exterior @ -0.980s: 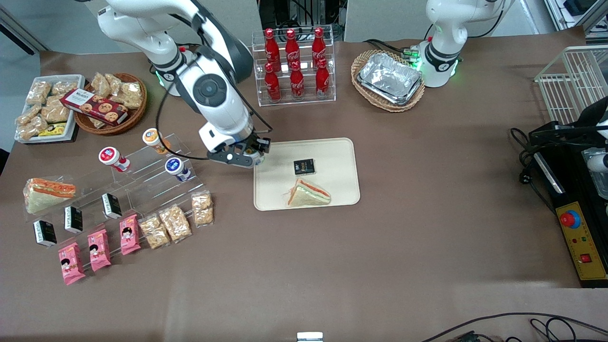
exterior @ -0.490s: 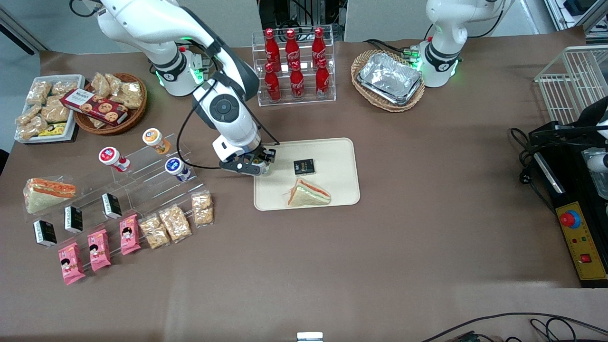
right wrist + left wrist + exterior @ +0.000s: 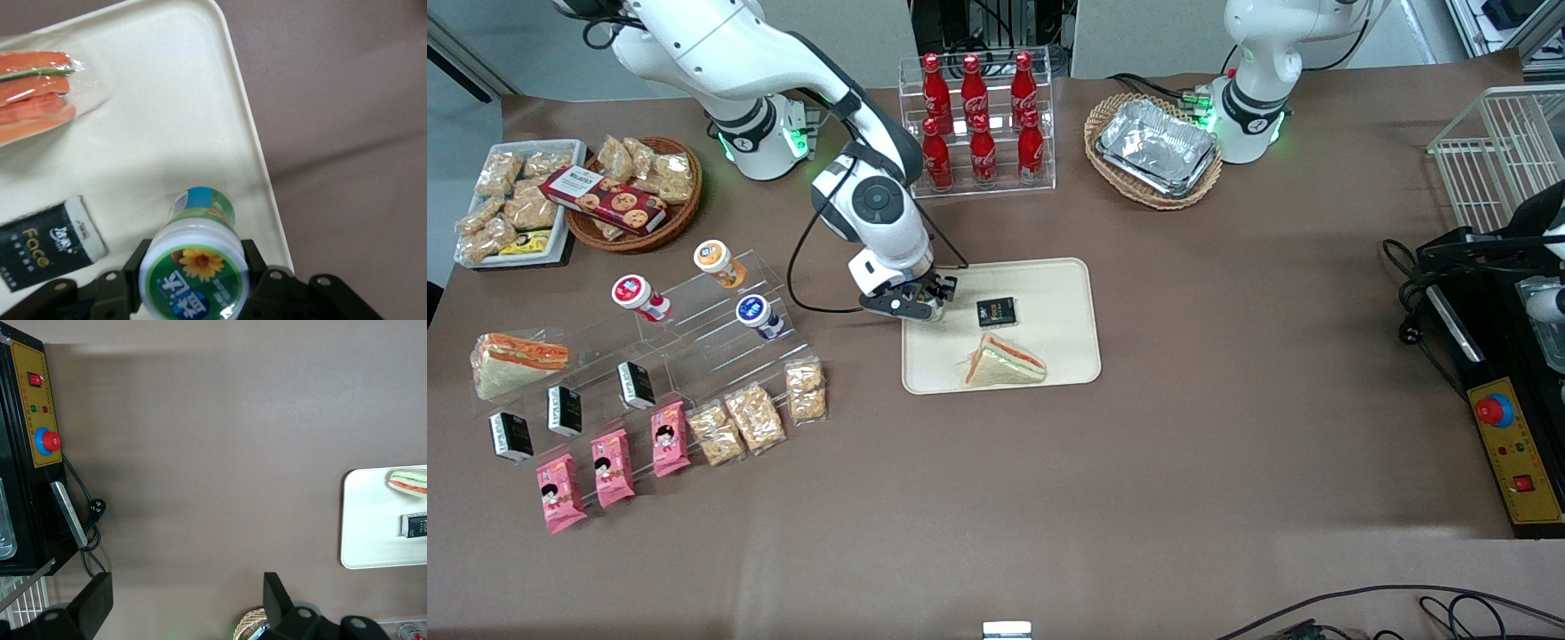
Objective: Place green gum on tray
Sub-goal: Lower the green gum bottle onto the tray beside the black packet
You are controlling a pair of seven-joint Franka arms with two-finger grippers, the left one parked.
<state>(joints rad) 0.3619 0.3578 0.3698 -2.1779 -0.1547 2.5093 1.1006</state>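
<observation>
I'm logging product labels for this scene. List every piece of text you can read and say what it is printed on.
"Face": black packet on the tray.
"Coca-Cola" script: red bottles in the clear rack, barely legible.
Green gum, held in the gripper above the tray: lid shows a flower and characters in the middle, not readable.
Cookie box, pink packets, control box: print too small to read.

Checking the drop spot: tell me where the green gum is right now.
The green gum is gripped in the gripper above the tray's edge toward the working arm, beside the black packet.
</observation>
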